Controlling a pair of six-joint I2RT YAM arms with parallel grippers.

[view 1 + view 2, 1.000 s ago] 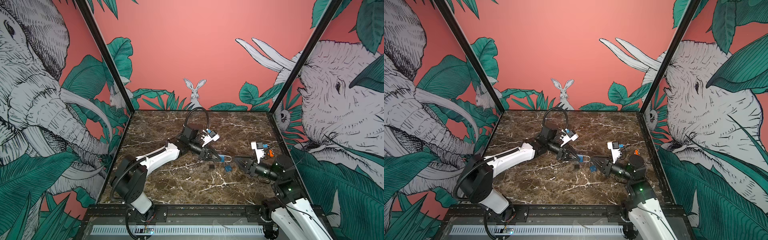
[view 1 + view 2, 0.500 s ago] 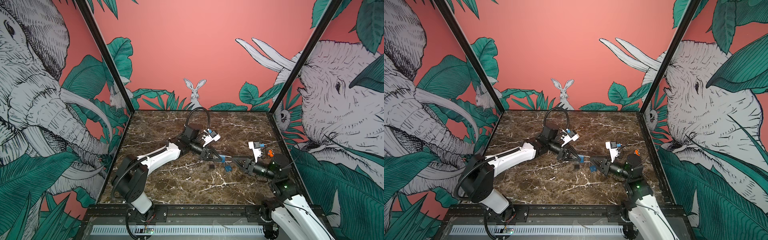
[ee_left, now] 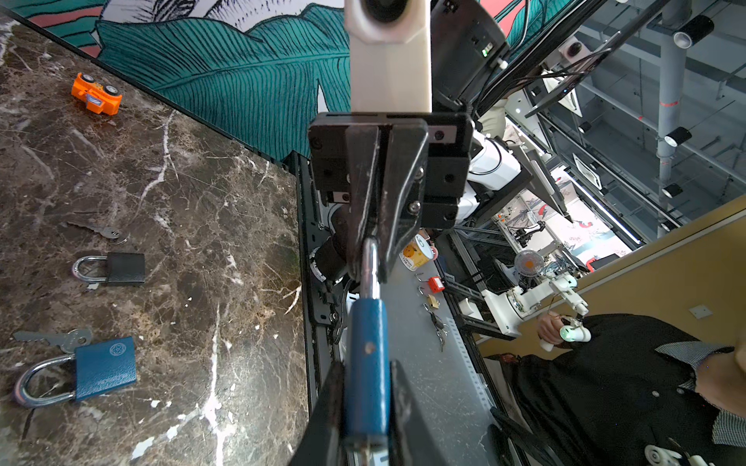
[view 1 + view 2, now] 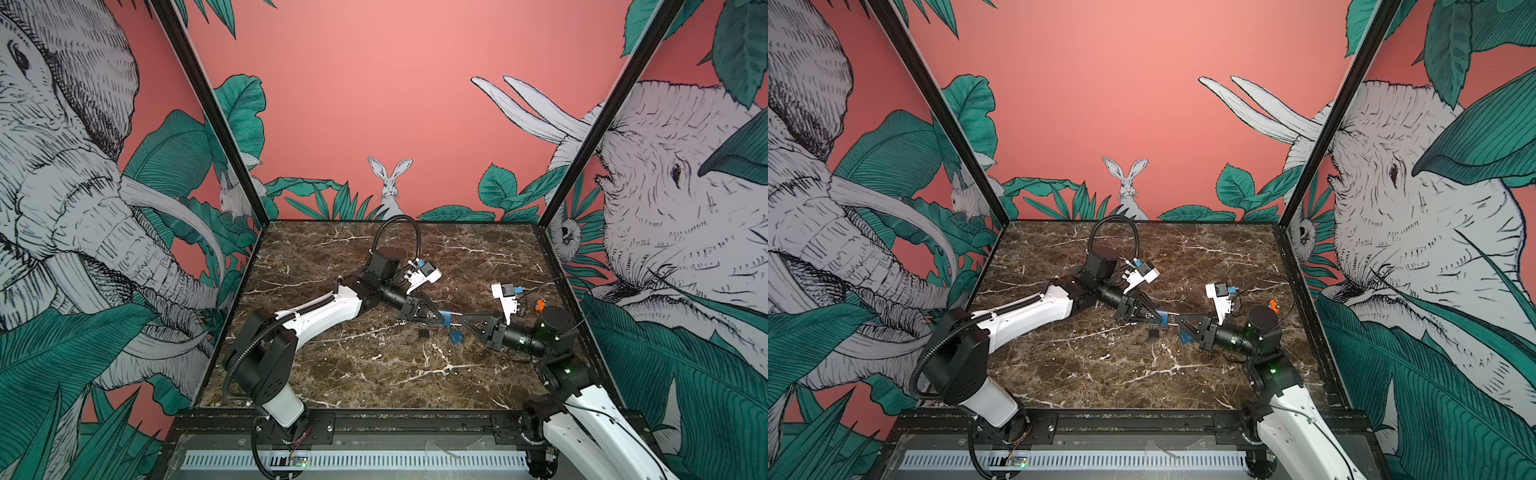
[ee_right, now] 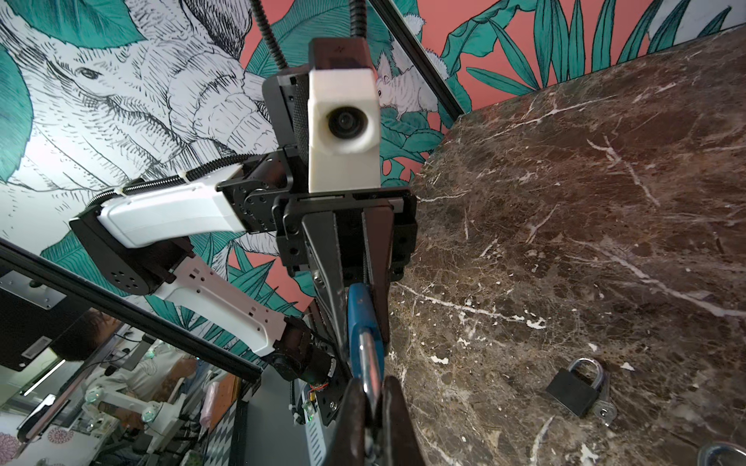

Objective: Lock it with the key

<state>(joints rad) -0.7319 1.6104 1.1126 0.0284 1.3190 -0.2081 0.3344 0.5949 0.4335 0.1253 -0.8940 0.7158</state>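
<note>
Dark marble table (image 4: 345, 374). Near centre: black padlock (image 4: 423, 332), silver key (image 3: 99, 231) near it. Blue padlock (image 4: 456, 337) just beside at its 3 o'clock, second key (image 3: 54, 338) touching it. Orange toy car (image 4: 539, 305) toward the 3 o'clock edge.

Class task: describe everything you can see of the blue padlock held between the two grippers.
The blue padlock has a blue-painted, metal-looking body with one small scuff and a shiny silver shackle. It hangs roughly level above the marble-look table, near the middle, clear of the surface. The left gripper clamps the body's broad faces; the right gripper is shut on the shackle's bend. Both wrist views show it edge-on, so whether the shackle is latched cannot be told.
</note>
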